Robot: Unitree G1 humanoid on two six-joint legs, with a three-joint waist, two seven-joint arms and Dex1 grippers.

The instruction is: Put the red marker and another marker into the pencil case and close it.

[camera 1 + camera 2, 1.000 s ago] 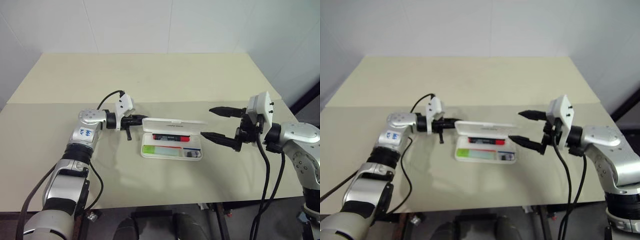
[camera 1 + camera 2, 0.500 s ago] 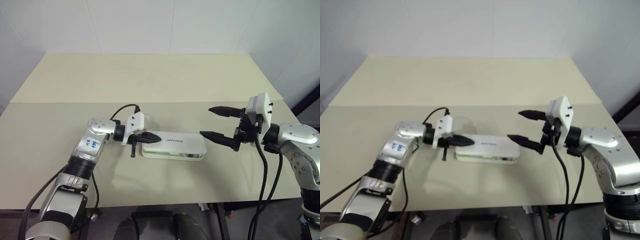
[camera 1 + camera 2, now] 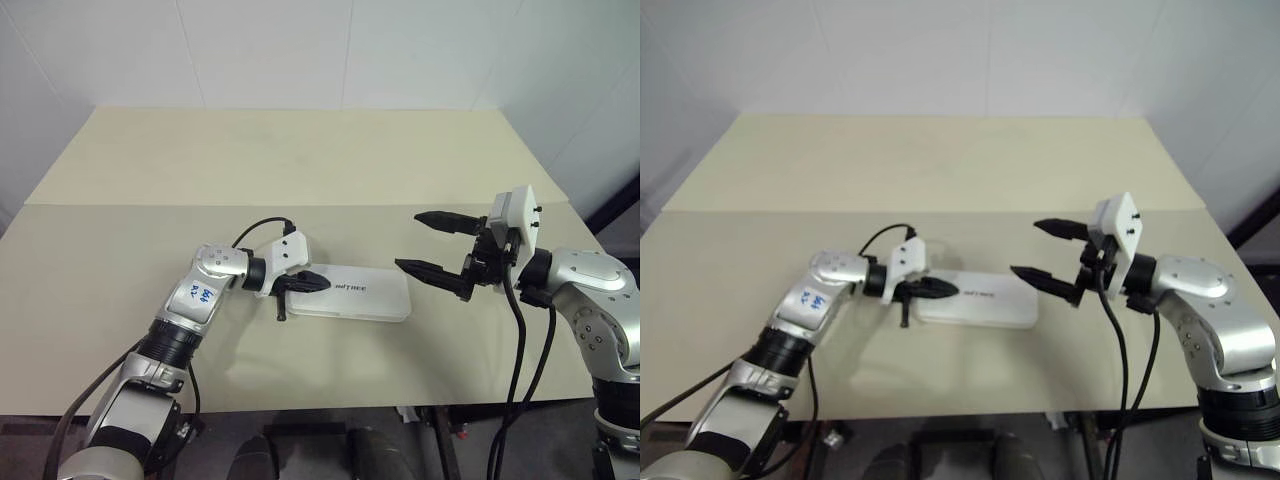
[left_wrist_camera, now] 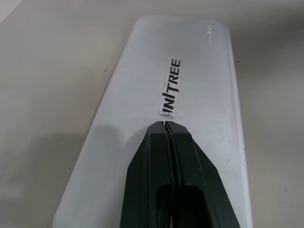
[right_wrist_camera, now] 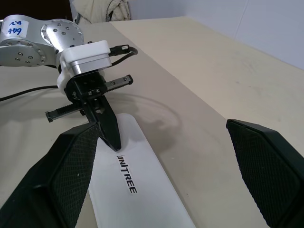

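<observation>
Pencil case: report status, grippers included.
Left gripper shut, tips pressing the lid of the white flat plastic pencil case. Case lid down. Right gripper open, hovering beside the case's far end, touching nothing. Nothing in the way.

Bare table (image 3: 300,160) all around the shut pencil case (image 3: 365,298), left gripper (image 3: 318,285) atop its lid

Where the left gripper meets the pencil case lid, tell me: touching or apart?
Touching. In the left wrist view the shut left gripper rests its tips on the closed pencil case lid, no gap visible; the right wrist view agrees.
</observation>
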